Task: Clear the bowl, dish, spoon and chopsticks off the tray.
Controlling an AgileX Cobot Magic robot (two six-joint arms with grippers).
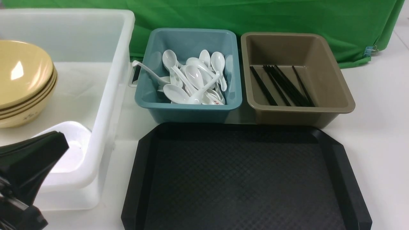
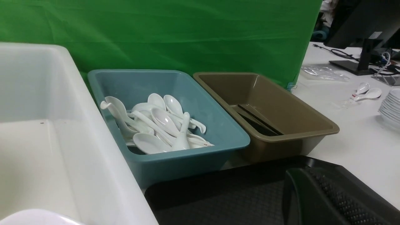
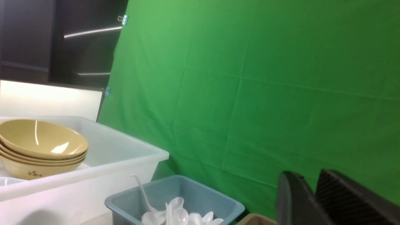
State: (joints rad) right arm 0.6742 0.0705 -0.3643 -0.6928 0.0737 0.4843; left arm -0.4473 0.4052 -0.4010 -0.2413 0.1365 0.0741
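The black tray (image 1: 140, 166) lies at the front with a bare diamond-pattern floor; it also shows in the left wrist view (image 2: 218, 197). Mustard-yellow bowls (image 1: 22, 80) (image 3: 40, 147) are stacked in the white tub. A white dish (image 1: 68, 150) (image 2: 34, 218) lies in the tub's near end. White spoons (image 1: 195, 80) (image 2: 156, 128) fill the blue tub. Black chopsticks (image 1: 281, 84) (image 2: 256, 123) lie in the brown tub. My left gripper (image 1: 62, 142) (image 2: 307, 175) is shut and empty above the dish. My right gripper (image 3: 307, 179) is part open, empty and raised; it is out of the front view.
The white tub (image 1: 108, 95) stands at the left. The blue tub (image 1: 191, 113) and the brown tub (image 1: 287, 116) stand behind the tray, before a green cloth (image 1: 255, 16). Loose spoons (image 2: 365, 92) and stacked white plates (image 2: 390, 106) lie far right.
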